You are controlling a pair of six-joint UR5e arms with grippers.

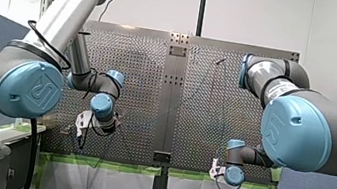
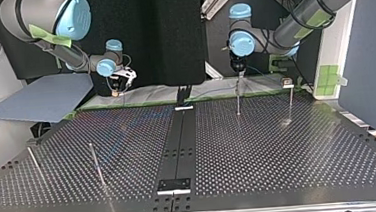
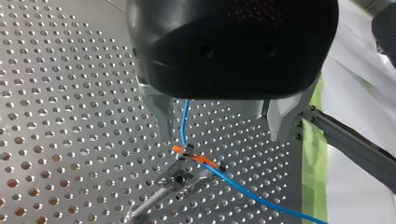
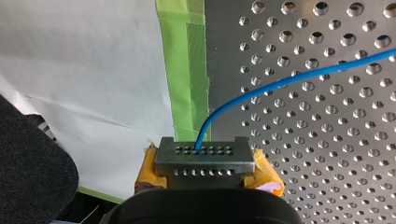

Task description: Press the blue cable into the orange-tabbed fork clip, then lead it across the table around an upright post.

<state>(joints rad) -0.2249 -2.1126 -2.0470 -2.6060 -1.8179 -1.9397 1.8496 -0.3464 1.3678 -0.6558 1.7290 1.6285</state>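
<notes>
In the left wrist view the blue cable (image 3: 184,121) drops between my left gripper's (image 3: 219,128) two metal fingers (image 3: 161,114), which stand wide apart and open. It lies in the orange-tabbed fork clip (image 3: 194,156) just beneath them, then runs on over the perforated table (image 3: 70,116). In the right wrist view my right gripper (image 4: 204,161), with yellow pads, is shut on the blue cable (image 4: 261,91) near the table's green-taped edge. In the top view my left gripper (image 2: 237,71) hangs over a thin post (image 2: 237,100) and my right gripper (image 2: 119,85) is at the far left.
Upright posts stand at the top view's right (image 2: 291,99) and near left (image 2: 96,165), (image 2: 34,164). A black rail (image 2: 178,141) runs down the middle of the table. A grey sheet (image 2: 40,99) lies off the table's left side. White cloth with green tape (image 4: 184,70) borders the table.
</notes>
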